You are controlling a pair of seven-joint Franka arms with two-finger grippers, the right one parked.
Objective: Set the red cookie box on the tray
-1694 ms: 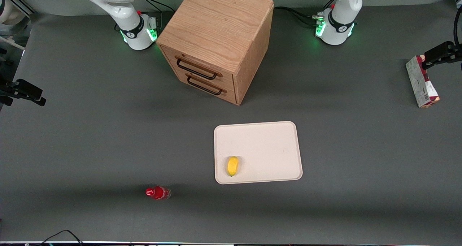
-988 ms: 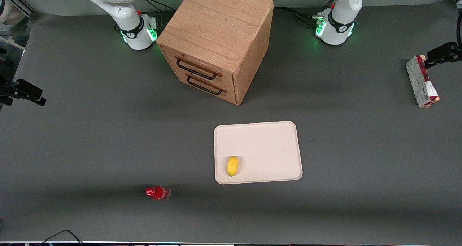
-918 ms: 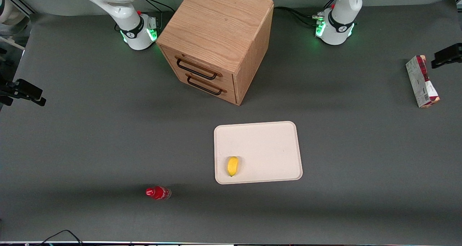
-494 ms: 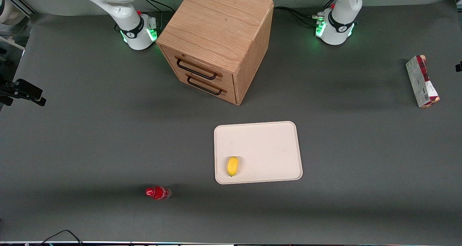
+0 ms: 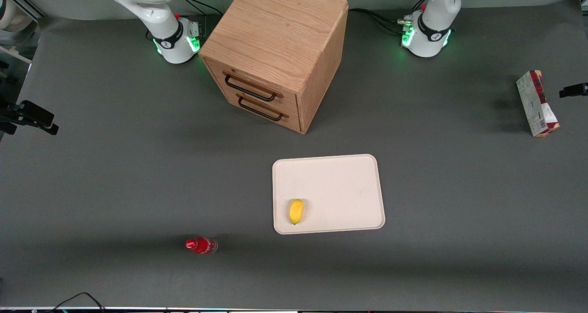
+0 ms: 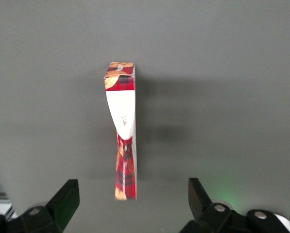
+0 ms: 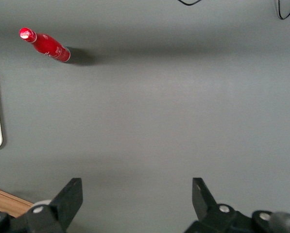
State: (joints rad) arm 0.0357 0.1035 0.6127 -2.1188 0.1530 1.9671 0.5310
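The red cookie box (image 5: 536, 104) stands on a long thin edge at the working arm's end of the table, its grey-white printed side facing the tray. In the left wrist view the red cookie box (image 6: 123, 131) shows its red, white and tan top edge. My gripper (image 6: 131, 196) hangs open above it, one finger (image 6: 64, 201) on each side of the box's end, touching nothing. In the front view only a black fingertip (image 5: 572, 91) shows, at the picture's edge beside the box. The cream tray (image 5: 340, 184) lies mid-table, well apart from the box.
A yellow fruit (image 5: 296, 211) lies on the tray's corner nearest the front camera. The wooden drawer cabinet (image 5: 275, 51) stands farther from the camera than the tray. A small red bottle (image 5: 200, 245) lies toward the parked arm's end, close to the camera.
The gripper slid from over the box's farther end sideways almost out of the front view, and now shows lower at the edge. The box has not moved.
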